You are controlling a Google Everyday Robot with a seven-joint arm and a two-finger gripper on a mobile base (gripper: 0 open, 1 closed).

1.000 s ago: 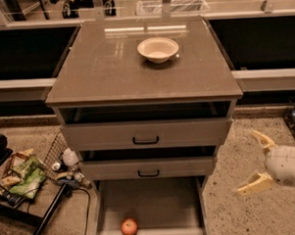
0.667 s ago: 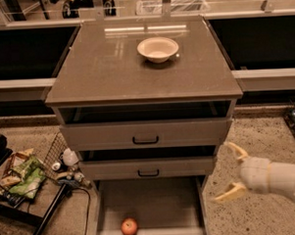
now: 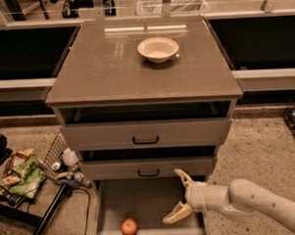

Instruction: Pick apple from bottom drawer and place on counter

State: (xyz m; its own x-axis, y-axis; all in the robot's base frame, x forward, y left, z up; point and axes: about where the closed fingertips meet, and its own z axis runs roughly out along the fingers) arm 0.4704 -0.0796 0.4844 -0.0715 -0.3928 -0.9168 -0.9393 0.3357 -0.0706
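While bottom drawer point(image 3: 151, 200) stands open w/ apple point(image 3: 129, 227) near front edge, gripper point(image 3: 171, 196) over its rt side, fingers point(image 3: 182, 176) spread, bowl point(image 3: 158, 49) on bench point(image 3: 106, 72).

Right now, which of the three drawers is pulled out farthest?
The bottom drawer, holding the apple, with the open gripper over its right side; the two handled drawers above sit much further back.
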